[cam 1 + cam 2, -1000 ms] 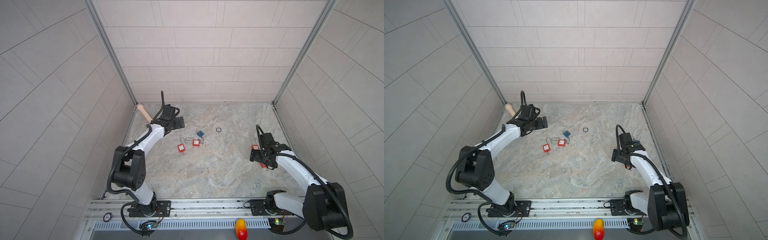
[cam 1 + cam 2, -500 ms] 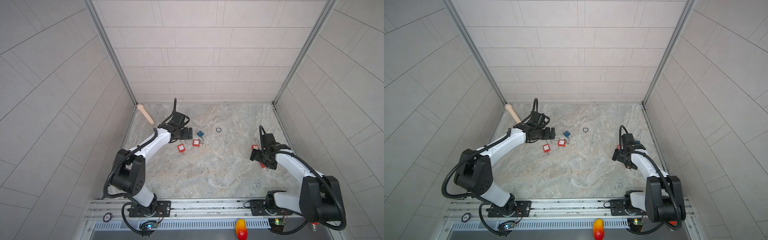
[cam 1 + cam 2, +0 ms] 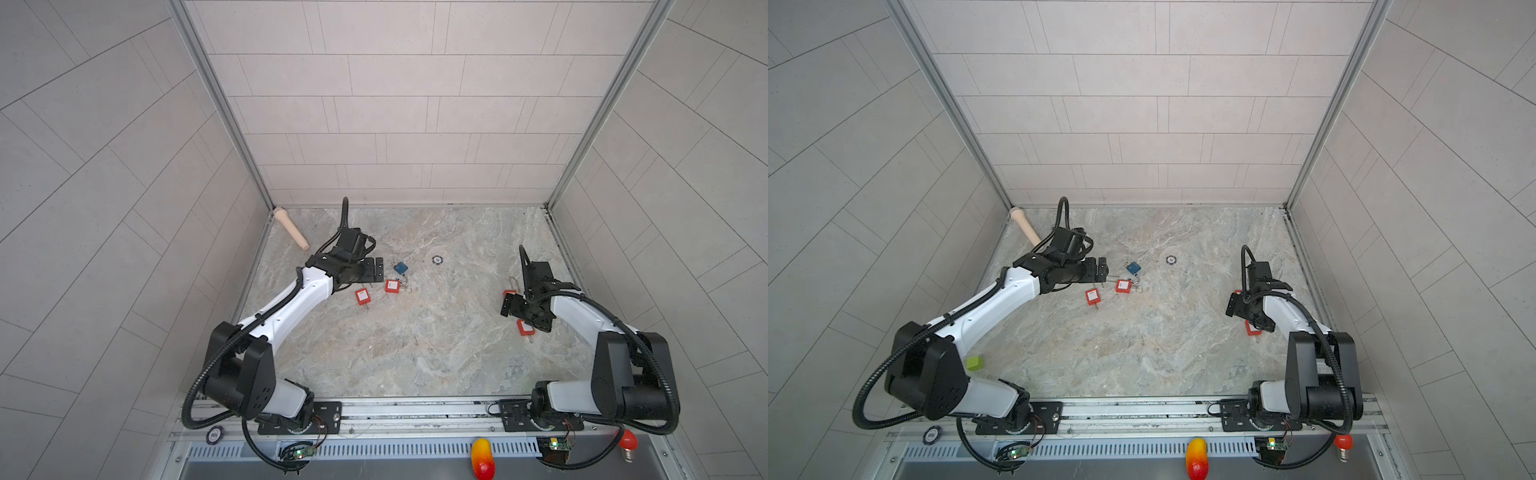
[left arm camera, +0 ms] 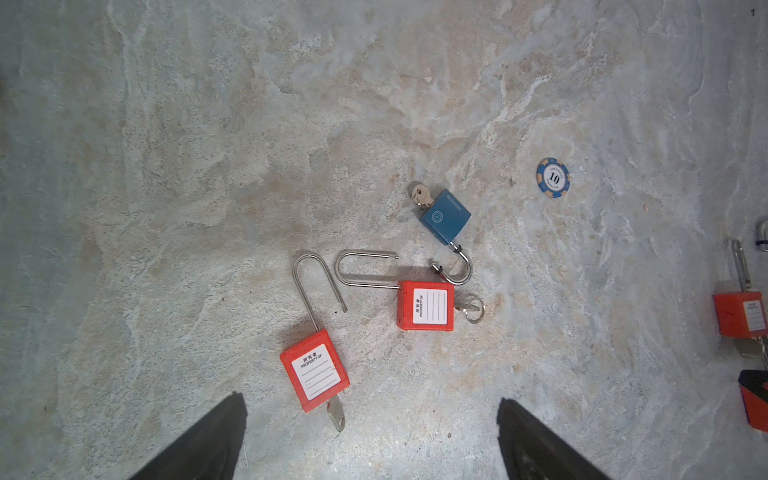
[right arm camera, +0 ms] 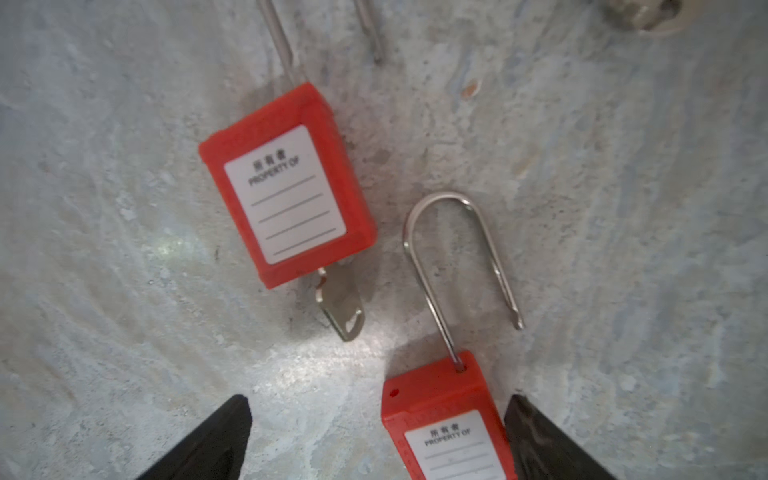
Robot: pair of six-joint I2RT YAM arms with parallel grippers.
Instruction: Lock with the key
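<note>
Right pincer [image 5: 378,401] hangs released, wrist bent down over the counter [image 5: 124,249], a red padlock [image 5: 440,415] lying between its fingers. Left pincer [image 4: 370,401], also released, reaches low on an outstretched arm; I see a keyed padlock [image 4: 314,370] just ahead.

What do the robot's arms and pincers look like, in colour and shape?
The left arm and right arm have white shells with black joints. A black ribbed cable runs along each. The left pincer and right pincer have flat black tapered fingers.
</note>
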